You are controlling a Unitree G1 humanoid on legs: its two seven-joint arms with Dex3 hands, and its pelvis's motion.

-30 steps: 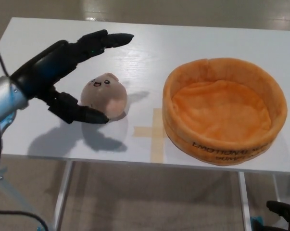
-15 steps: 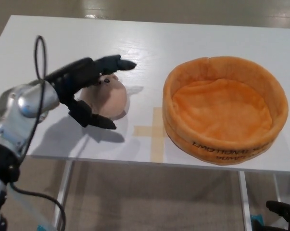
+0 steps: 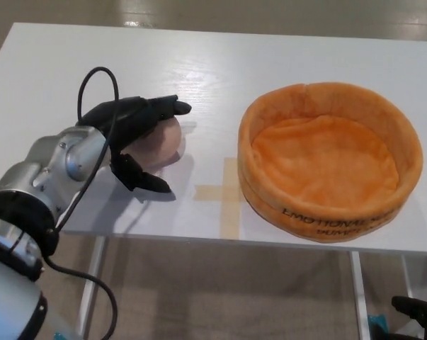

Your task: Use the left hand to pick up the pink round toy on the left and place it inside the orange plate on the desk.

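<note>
Black and thick-fingered, the left hand [image 3: 132, 134] cups over the pink round toy [image 3: 158, 142], fingers [image 3: 163, 108] draped across its top and thumb low in front, not clearly clamped. The soft, smooth plush ball sits on the white desk [image 3: 284, 57] toward its left front part. Well to its right, near the front edge, lies the fuzzy orange plate [image 3: 330, 161], round with a high padded rim.
</note>
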